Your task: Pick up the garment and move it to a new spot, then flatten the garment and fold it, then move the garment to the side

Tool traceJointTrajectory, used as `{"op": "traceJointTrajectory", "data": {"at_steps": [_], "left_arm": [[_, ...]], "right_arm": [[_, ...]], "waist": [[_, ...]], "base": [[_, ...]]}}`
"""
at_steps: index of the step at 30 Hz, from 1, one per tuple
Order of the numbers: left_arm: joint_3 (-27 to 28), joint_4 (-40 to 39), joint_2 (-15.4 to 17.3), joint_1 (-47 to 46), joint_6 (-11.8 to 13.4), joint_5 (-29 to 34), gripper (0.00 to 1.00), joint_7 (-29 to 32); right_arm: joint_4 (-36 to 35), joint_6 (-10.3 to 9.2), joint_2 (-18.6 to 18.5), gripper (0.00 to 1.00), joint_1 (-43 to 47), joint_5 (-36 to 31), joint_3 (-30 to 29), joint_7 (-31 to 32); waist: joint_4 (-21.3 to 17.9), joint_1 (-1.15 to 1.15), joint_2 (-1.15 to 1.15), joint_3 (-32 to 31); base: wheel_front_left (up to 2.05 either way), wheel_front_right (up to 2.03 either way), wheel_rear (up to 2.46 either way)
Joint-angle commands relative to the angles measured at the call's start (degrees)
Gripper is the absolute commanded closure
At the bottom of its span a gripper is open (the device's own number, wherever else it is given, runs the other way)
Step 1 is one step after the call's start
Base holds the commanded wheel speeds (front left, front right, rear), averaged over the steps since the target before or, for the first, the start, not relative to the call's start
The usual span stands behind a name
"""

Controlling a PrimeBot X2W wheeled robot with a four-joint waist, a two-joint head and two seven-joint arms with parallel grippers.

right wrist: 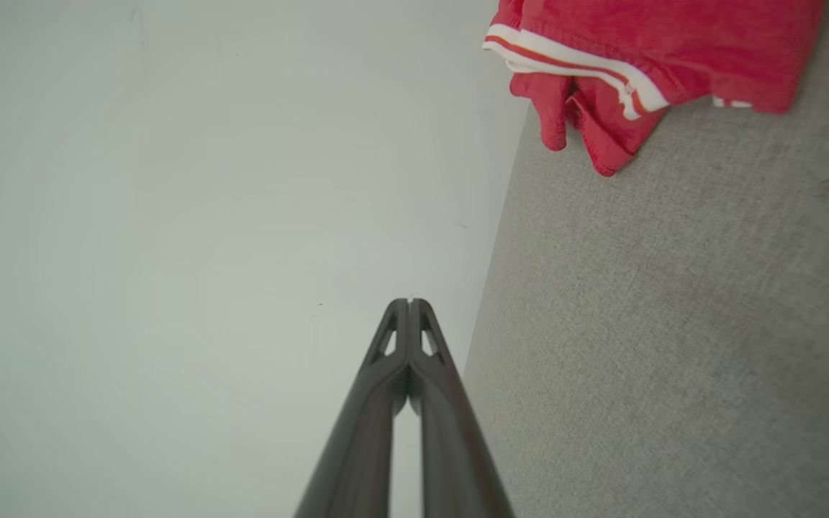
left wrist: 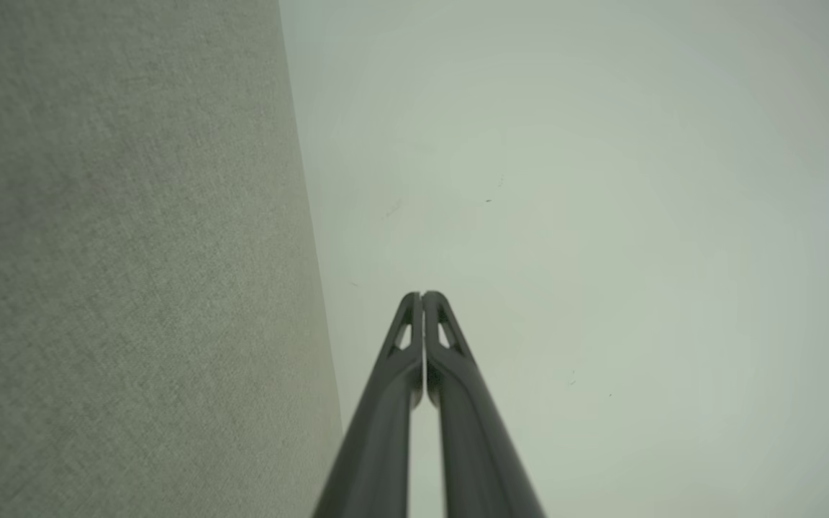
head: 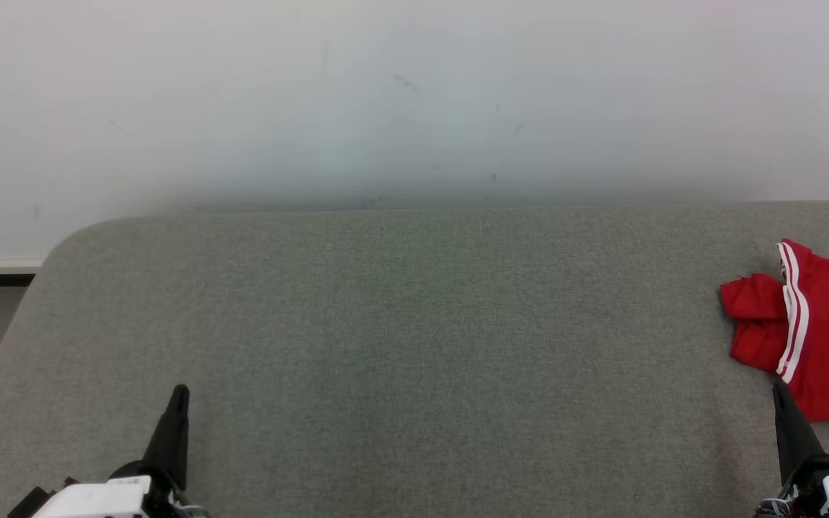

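garment: red white-striped fabric garment [head: 828, 338] lying at grey fabric worktop [head: 400, 331] right edge
left tool [head: 180, 394]: clenched, gripping nothing
right tool [head: 778, 390]: clenched, gripping nothing

Left gripper [left wrist: 422, 295]: 2 dark fingers rise from 6 o'clock, pressed together along their length, tips touching near centre. Grey woven surface [left wrist: 119, 273] spans 7 to 11 o'clock. Pale wall [left wrist: 601, 216] spans 12 to 5 o'clock, with a few faint dark specks.

No text, label, brand, number or sign can be read anywhere in these views.
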Motion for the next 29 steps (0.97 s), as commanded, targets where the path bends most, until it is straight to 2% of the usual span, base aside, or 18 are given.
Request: {"op": "traceJointTrajectory", "data": {"at_steps": [1,29], "left_arm": [[0.17,0.02,0.36,-0.5,-0.42,-0.77,1.0,0.2],[0.16,0.01,0.36,-0.5,-0.42,-0.78,1.0,0.2]], "right_arm": [[-0.23,0.0,-0.09,1.0,-0.69,0.11,-0.21,0.19],[-0.23,0.0,-0.1,1.0,-0.68,0.11,-0.2,0.19]], "waist": [[0.0,0.0,0.0,0.0],[0.0,0.0,0.0,0.0]], "base": [[0.0,0.0,0.0],[0.0,0.0,0.0]]}}
